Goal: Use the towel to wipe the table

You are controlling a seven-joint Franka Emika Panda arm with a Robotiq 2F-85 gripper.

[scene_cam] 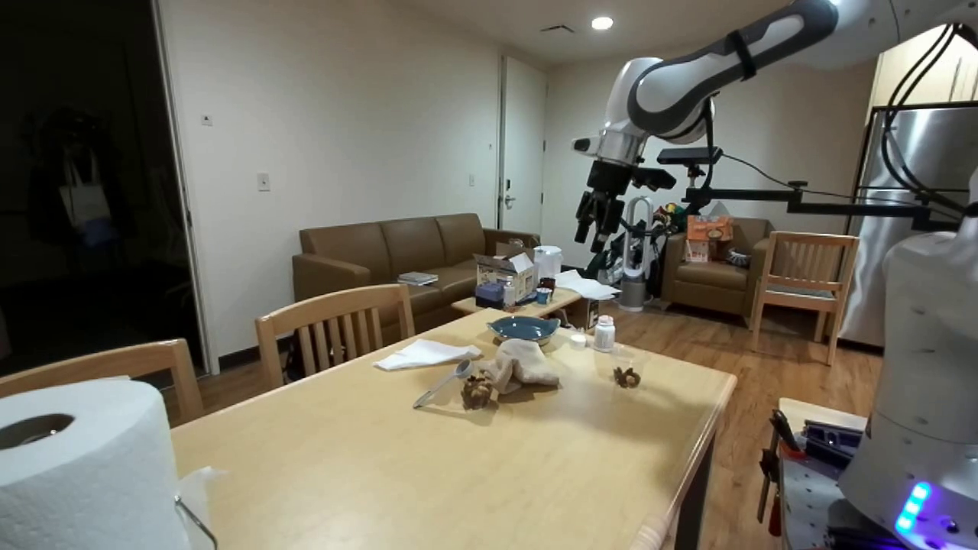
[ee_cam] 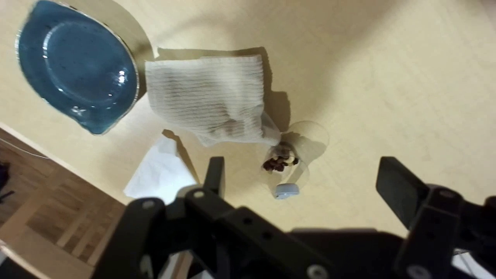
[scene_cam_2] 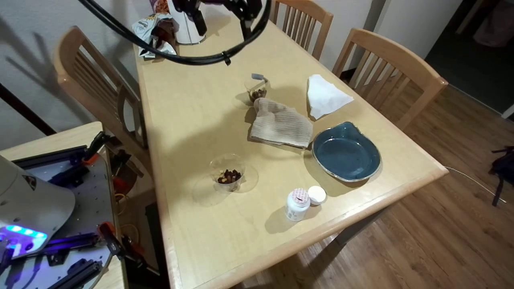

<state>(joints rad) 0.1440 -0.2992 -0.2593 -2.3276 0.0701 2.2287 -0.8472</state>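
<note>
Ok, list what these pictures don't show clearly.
Table beneath the towel: covered by it in all three views.
Print on the white bottle: too small to read in both exterior views.
Paper roll: cut off by the left and bottom edges in an exterior view.
Dark doorway: mostly lost in shadow in an exterior view.

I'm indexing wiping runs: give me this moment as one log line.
gripper: open, empty, above table | towel: ungrasped, lying on table beside blue dish | wiping: not under way
</note>
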